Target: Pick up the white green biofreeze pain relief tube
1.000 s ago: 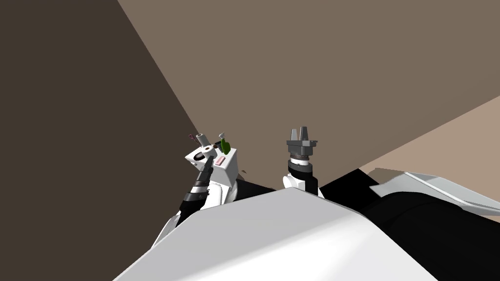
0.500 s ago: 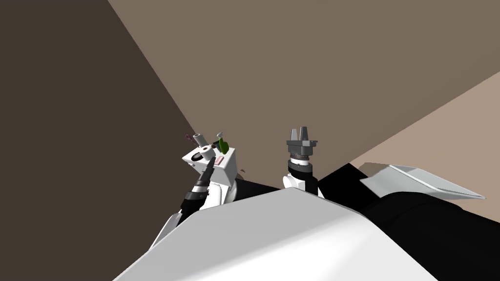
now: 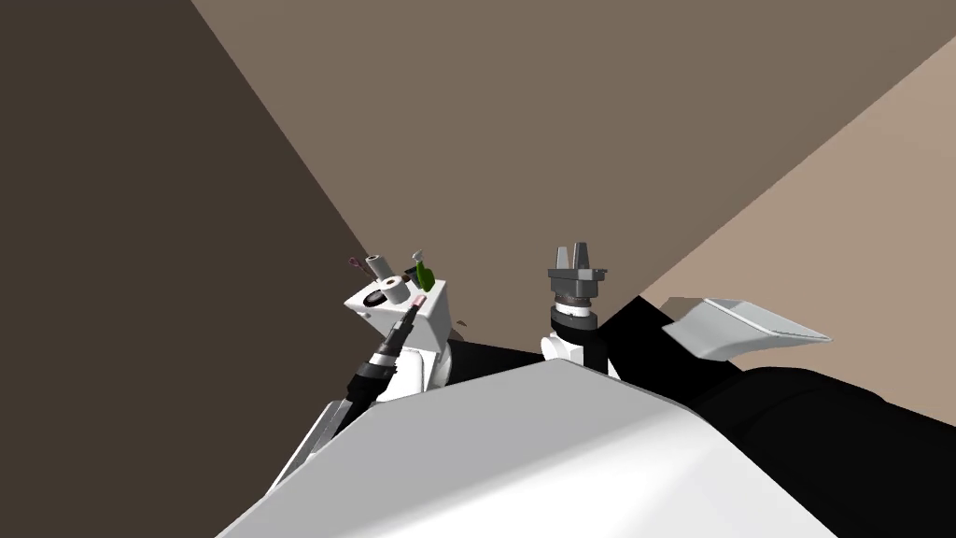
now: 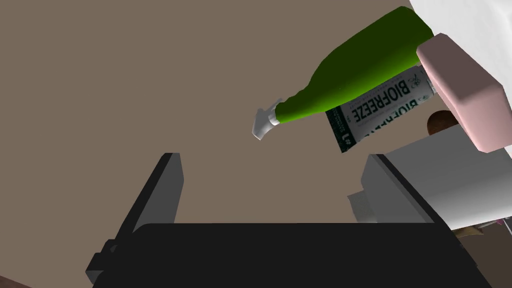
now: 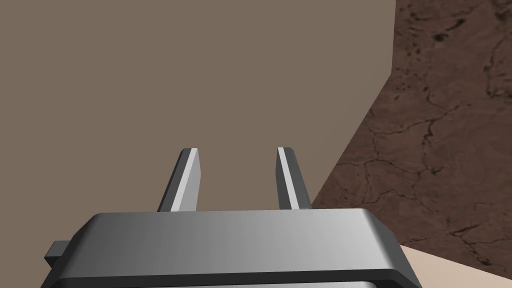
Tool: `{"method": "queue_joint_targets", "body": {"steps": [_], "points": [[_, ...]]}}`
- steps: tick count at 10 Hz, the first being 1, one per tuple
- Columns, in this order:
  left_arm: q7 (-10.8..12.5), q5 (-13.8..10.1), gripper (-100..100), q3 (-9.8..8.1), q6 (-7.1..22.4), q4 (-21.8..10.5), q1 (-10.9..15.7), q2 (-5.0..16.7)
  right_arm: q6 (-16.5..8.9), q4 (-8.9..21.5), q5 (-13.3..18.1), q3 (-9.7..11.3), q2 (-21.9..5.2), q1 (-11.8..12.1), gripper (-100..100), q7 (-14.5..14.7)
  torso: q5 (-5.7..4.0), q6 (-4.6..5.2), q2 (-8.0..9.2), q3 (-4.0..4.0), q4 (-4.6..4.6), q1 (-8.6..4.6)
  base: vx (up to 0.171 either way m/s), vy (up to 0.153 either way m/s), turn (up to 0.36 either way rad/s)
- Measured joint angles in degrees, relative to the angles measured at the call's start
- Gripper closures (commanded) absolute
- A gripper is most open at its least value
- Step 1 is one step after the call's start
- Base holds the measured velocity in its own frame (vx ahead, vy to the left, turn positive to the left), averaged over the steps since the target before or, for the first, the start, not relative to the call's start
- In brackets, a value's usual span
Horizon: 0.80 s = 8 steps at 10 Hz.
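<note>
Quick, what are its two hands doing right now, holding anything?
Left gripper: jaws open, empty; Biofreeze tube ahead, ungripped.
Right gripper: jaws open, empty.

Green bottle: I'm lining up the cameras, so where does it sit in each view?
Head view: green bottle on the white stand.
Left wrist view: bottle ahead of the open left hand, overlapping the Biofreeze tube.
Right wrist view: not in it.
Shared landmark: the pink block beside the bottle.

The brand name BIOFREEZE runs in dark letters along the white tube (image 4: 381,107).
</note>
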State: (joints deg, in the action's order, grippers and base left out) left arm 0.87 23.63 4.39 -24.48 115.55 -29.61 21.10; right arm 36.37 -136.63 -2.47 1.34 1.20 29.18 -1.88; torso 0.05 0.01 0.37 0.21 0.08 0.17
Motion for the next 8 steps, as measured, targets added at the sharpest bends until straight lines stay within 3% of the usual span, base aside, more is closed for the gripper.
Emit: {"method": "queue_joint_targets", "body": {"steps": [7, 8], "points": [[4.24, 11.59, -100, -3.24, -3.38, -11.54, 6.89, 10.60, 0.00, 0.00, 0.00, 0.00, 0.00, 0.00, 0, 0.00, -0.01, 0.00, 0.03, 0.03, 0.02, -0.02, -0.113, 0.026, -0.155], [4.67, 12.58, -100, -3.30, -3.49, -12.75, 7.70, 11.32, 0.00, 0.00, 0.00, -0.01, 0.00, 0.01, 0, 0.00, 0.00, -0.04, -0.10, -0.04, -0.01, -0.03, -0.061, 0.011, -0.126]]}}
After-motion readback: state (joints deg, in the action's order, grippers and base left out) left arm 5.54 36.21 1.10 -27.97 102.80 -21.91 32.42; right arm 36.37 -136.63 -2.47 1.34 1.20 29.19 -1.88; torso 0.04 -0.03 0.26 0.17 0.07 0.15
